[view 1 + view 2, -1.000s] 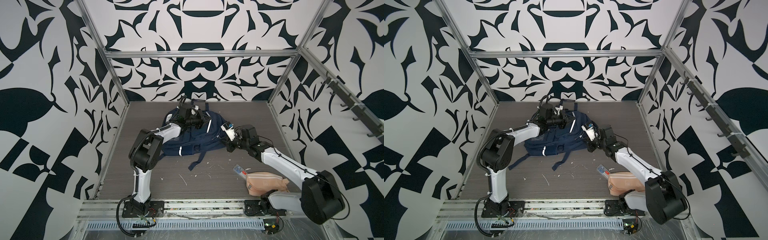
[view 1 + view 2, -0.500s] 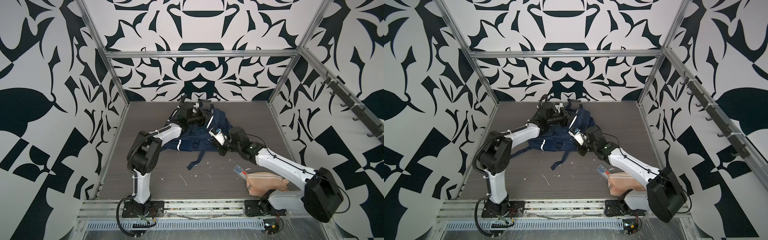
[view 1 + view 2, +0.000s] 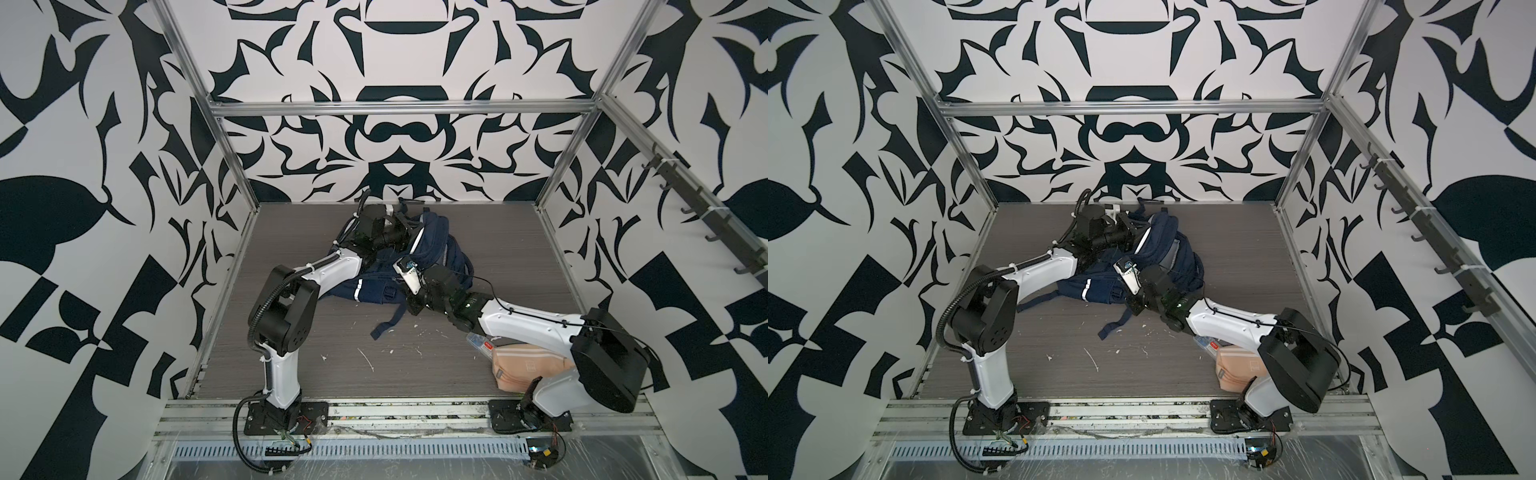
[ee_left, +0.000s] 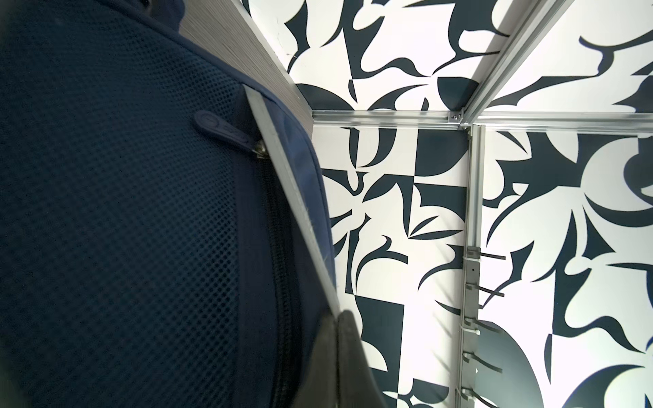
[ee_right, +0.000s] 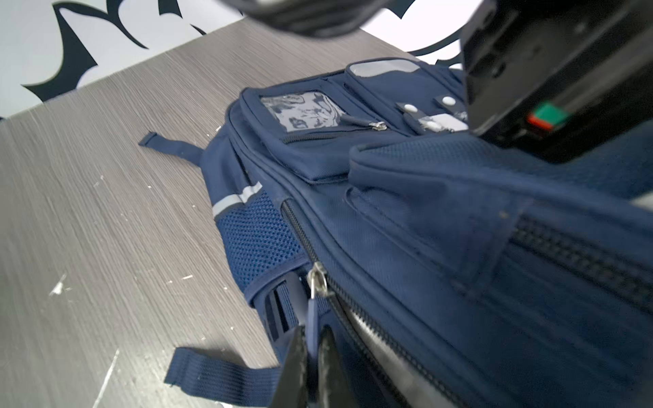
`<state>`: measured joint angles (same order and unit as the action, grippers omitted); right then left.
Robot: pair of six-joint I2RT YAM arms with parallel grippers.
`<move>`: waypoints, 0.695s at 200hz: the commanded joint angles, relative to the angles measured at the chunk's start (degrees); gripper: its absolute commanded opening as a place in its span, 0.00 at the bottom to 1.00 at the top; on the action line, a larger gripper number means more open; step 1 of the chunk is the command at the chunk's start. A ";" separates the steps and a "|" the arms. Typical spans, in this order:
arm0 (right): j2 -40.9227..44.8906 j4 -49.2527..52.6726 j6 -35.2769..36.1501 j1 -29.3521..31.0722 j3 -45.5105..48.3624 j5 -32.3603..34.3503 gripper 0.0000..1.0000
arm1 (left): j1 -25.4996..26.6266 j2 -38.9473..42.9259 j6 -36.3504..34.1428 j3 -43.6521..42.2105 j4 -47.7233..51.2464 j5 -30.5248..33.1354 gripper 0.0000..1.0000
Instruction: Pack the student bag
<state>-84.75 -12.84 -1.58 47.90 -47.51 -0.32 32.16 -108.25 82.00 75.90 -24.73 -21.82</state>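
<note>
The navy student bag (image 3: 436, 253) (image 3: 1167, 245) lies bunched at the back middle of the table. My left gripper (image 3: 409, 230) (image 3: 1136, 232) is at its raised far end. In the left wrist view the left gripper (image 4: 338, 318) is shut on the bag's edge where a grey stripe (image 4: 282, 169) runs into the jaws. My right gripper (image 3: 409, 301) (image 3: 1133, 305) is at the bag's near side. In the right wrist view the right gripper (image 5: 312, 339) is shut on the blue zipper pull (image 5: 312, 314) below the metal slider (image 5: 319, 279). The zip gapes beside it.
A peach-pink striped pouch (image 3: 528, 365) lies at the front right under the right arm, with a clear packet (image 3: 478, 343) beside it. A loose bag strap (image 3: 388, 328) trails toward the front. White scraps (image 3: 365, 359) dot the table. A hook rail (image 3: 706, 220) lines the right wall.
My right gripper has travelled left and toward the front along the bag with the zipper pull. The bag has bunched and its far end has risen with the left gripper.
</note>
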 commanded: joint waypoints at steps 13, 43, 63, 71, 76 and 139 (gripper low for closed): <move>6.20 -2.81 -1.45 1.03 -0.58 -3.96 0.17 | -0.74 4.92 -1.59 -1.91 -6.49 1.79 0.00; 10.08 8.40 -8.93 -1.56 -2.04 -5.93 0.41 | -1.92 6.06 -4.45 -4.16 -4.38 1.08 0.00; 14.26 14.64 -12.34 -3.16 -1.07 -5.32 0.44 | -2.66 6.36 -7.82 -4.89 -2.31 0.26 0.00; 16.51 16.66 -14.08 -4.23 -0.76 -4.88 0.46 | -2.95 6.55 -9.88 -5.04 -0.35 -0.03 0.00; 17.98 18.26 -15.48 -5.25 -0.66 -4.78 0.46 | -3.25 6.56 -11.05 -5.26 0.50 -0.41 0.00; 29.29 54.06 -30.53 -25.07 -9.95 2.56 0.47 | -5.28 5.48 -26.12 -7.76 12.02 -3.26 0.00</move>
<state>-57.12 21.17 -23.51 29.26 -50.83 -2.92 27.66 -103.90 63.83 68.93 -18.13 -24.75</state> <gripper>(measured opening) 0.467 0.046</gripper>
